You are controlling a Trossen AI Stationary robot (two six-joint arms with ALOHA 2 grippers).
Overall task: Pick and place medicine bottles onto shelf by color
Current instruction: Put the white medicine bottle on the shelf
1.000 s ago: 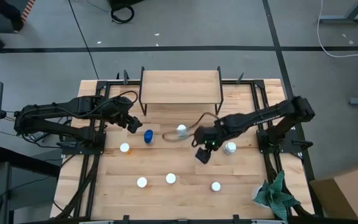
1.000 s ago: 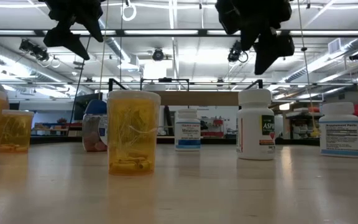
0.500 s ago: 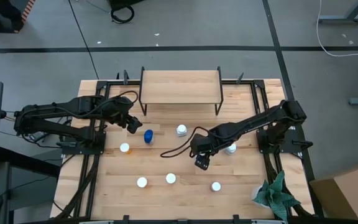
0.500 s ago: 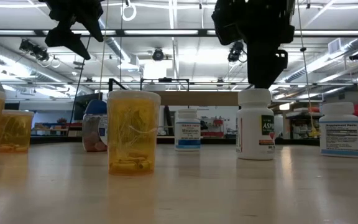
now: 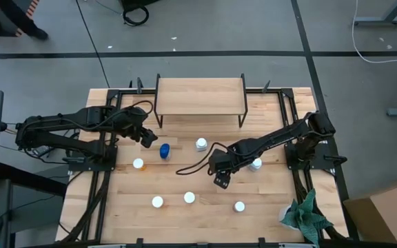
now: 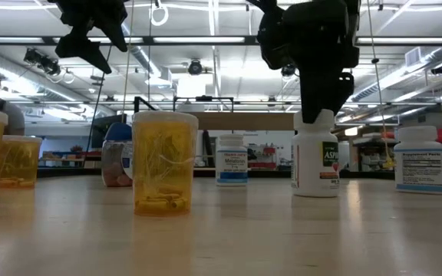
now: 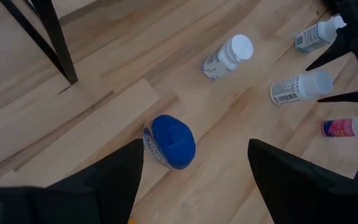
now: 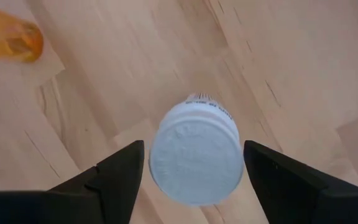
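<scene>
A white medicine bottle (image 8: pixel 195 151) stands upright on the table (image 5: pixel 205 213), right of centre, directly beneath the right gripper (image 8: pixel 194 171), whose fingers are spread wide on either side of its cap without touching. The left gripper (image 5: pixel 145 138) hangs at the left with fingers apart, near the blue-topped bottle (image 5: pixel 164 150). The shelf (image 5: pixel 200 96) stands at the far edge.
</scene>
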